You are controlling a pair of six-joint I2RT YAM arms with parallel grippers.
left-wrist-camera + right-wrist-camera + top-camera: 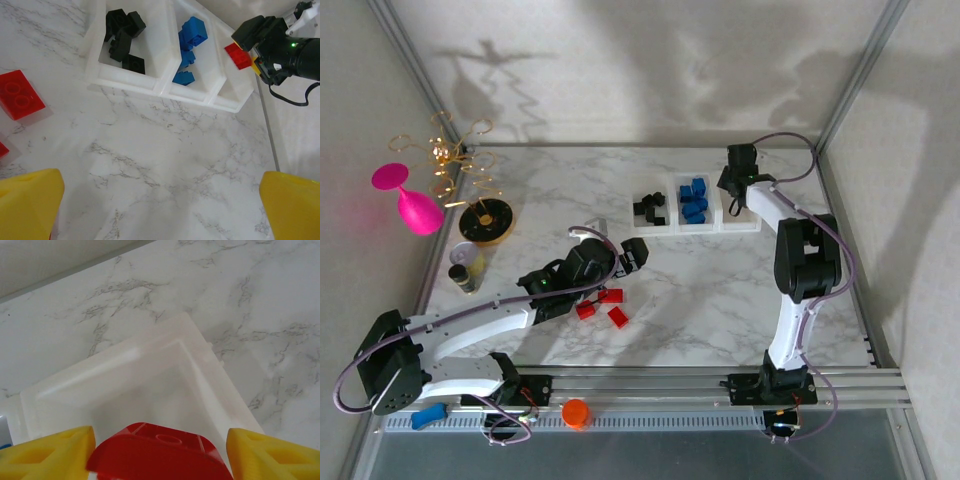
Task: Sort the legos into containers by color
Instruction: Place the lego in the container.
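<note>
On the near rail, an orange cap (576,412) is lying at 6 o'clock and a blue clip (428,416) at 7 o'clock. Beyond them, on the table (720,290), left of centre, three red legos (611,296) are lying loose and close together. The left gripper (636,255) is hovering just beside them, at their 1 o'clock. In the left wrist view its fingers (30,200) are standing wide apart with nothing between them, so it is open.

Farther out, toward 12 o'clock, the bins (720,228) are standing in a joined row. The left bin (125,82) is holding black legos (650,208); the middle bin (190,96) is holding blue legos (694,200). The right gripper (732,198) is hanging over the right bin (125,365), at the row's 3 o'clock end. A red lego (160,452) is sitting between its fingers (50,455), above that bin's floor. Whether the fingers are clamping the lego or merely flanking it cannot be told.
</note>
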